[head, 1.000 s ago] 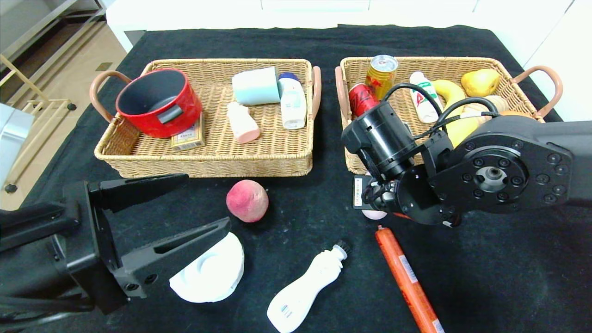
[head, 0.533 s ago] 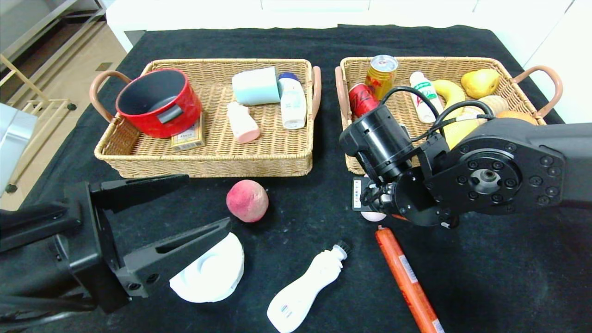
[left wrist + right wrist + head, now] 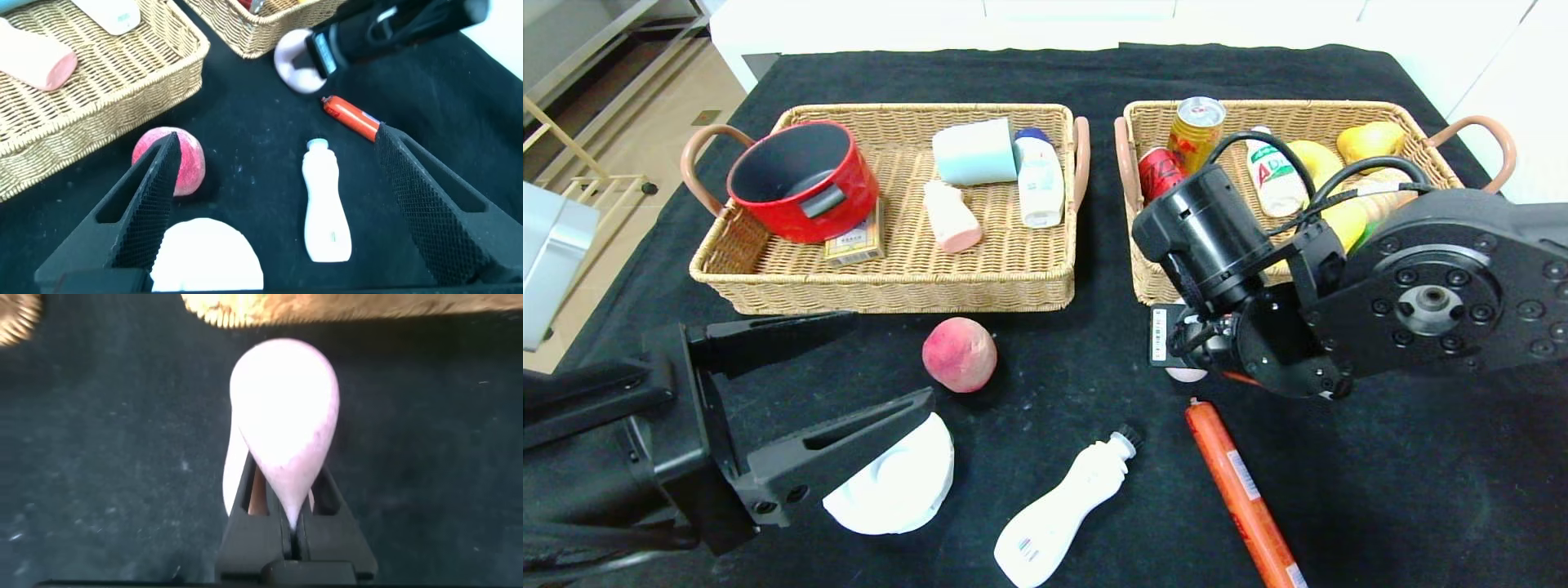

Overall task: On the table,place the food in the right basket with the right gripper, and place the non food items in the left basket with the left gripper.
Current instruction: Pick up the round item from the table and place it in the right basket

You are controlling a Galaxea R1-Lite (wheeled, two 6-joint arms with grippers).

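head view: the right gripper (image 3: pixel 292 527) is clenched on the pale ball (image 3: pixel 283 425) just before the right basket (image 3: pixel 1437 159), beside the sausage stick (image 3: pixel 1240 494). the left gripper (image 3: pixel 849 371) is spread wide over the white disc (image 3: pixel 894 482), near the peach (image 3: pixel 959 354) and the bottle (image 3: pixel 1062 510).

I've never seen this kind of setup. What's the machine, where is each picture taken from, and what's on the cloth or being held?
A two-armed robot, seen from its head camera and one camera per wrist. On the black table lie a peach, a white coiled disc, a white bottle and a sausage stick. Behind stand the left basket and the right basket. The left gripper hovers open near the disc. The right gripper, jaws shut, pinches a pale pinkish ball in front of the right basket.
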